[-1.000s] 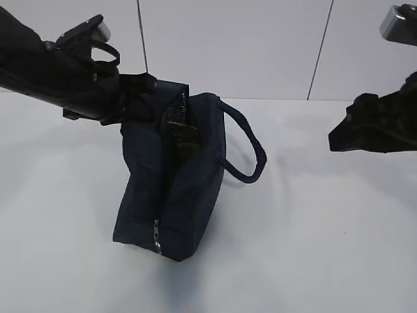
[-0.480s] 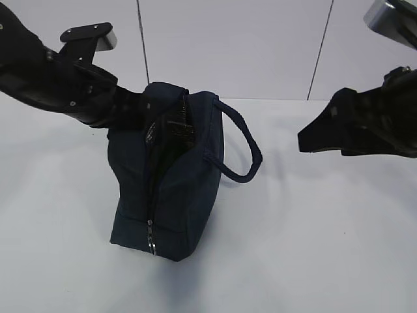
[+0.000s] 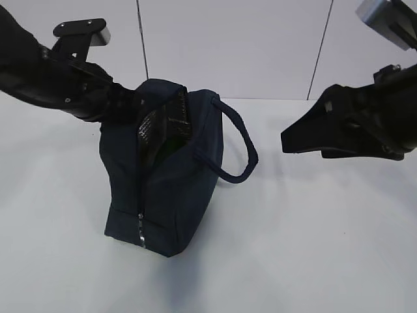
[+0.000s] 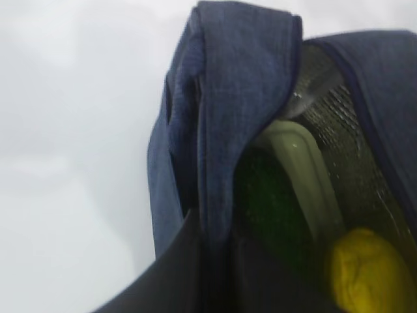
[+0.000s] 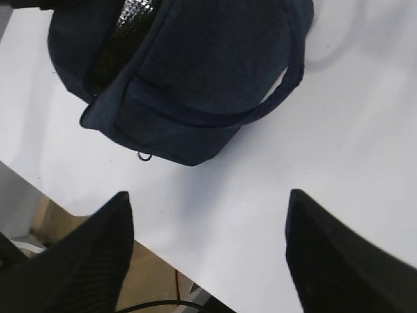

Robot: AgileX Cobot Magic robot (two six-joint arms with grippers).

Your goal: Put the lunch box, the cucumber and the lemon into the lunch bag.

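The navy lunch bag (image 3: 171, 189) stands upright on the white table, its zipper mouth gaping and silver lining (image 3: 163, 127) showing. My left gripper (image 3: 129, 103) is shut on the fabric of the bag's upper left rim; in the left wrist view the gripper (image 4: 218, 241) pinches that navy edge. Inside the bag lie the dark green cucumber (image 4: 267, 202), the pale green lid of the lunch box (image 4: 301, 171) and the yellow lemon (image 4: 368, 274). My right gripper (image 3: 293, 140) hovers open, to the right of the bag and apart from it. In its wrist view the gripper (image 5: 208, 199) holds nothing.
The bag's looped handle (image 3: 242, 153) hangs out to the right. A metal ring pull (image 5: 144, 156) dangles at the bag's lower end. The table's front edge (image 5: 98, 225) runs close below the right gripper, with floor and a cable beyond.
My left gripper has drawn the bag's rim to the left, widening the mouth and shifting the bag slightly left. The right gripper has moved left toward the bag, still open.
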